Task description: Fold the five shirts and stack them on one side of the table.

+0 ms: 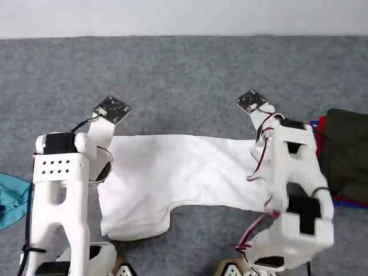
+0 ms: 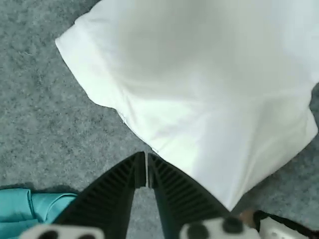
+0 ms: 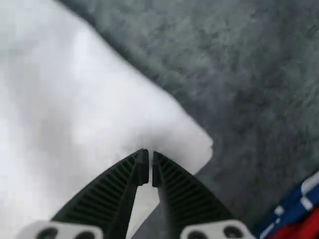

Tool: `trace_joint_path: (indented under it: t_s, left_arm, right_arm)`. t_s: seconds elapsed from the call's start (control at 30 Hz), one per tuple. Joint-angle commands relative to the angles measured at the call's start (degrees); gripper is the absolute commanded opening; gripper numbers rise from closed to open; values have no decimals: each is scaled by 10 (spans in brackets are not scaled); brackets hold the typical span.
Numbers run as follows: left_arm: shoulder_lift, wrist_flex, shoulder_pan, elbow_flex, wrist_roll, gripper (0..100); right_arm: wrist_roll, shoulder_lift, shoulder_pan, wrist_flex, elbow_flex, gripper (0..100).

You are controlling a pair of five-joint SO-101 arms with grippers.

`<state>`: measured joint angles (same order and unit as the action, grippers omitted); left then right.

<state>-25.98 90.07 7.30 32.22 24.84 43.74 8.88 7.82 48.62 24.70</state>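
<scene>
At the left edge of the tabletop [image 1: 184,80] lies a teal cloth [image 1: 11,198]. I think it is one more shirt, and it waits there so it is out of my way. Next comes my left gripper [image 2: 146,159]. Its two fingers are pressed together, and the tips sit right at the left edge of the white shirt [image 1: 172,172]. I cannot tell if a bit of cloth is caught between them. I think I am there because the edge is the best place to take hold for a fold. The white shirt lies spread out flat in the middle of the tabletop, between my two arms, so each arm can get to one end of it. It is wide from left to right, and one part of it sticks out toward the near edge, so I think it needs more folding. My right gripper [image 3: 149,162] is over the right corner of the white shirt. Its fingers are pressed together too, and here also I cannot tell if they pinch the cloth. Only the right gripper works its end now, so the shirt can be folded. At the right edge of the tabletop sits a pile [image 1: 345,149] of dark green, red and blue cloth. I think those are done shirts, and the white one should go on top.
</scene>
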Motion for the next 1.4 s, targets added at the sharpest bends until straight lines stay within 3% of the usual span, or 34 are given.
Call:
trace_joint_path:
  t_s: [0.0,0.33,0.6,0.8,1.07,1.37]
  left_arm:
    - [-14,-11,2,-24,-8,13]
    - [-15,-6,3,-23,-9,13]
    - [-49,18,8,-51,-40,13]
    - [-108,23,116,-55,-74,14]
    - [-107,26,278,-22,-3,14]
    - [-107,-10,428,31,81,14]
  right_arm:
    - [-7,69,29,-45,-76,22]
    - [-11,129,24,132,-265,22]
    - [-11,129,-15,394,-421,18]
    - [-12,126,-94,544,-512,17]
    - [-29,-31,-220,540,-377,17]
    - [-114,-108,-465,407,-186,17]
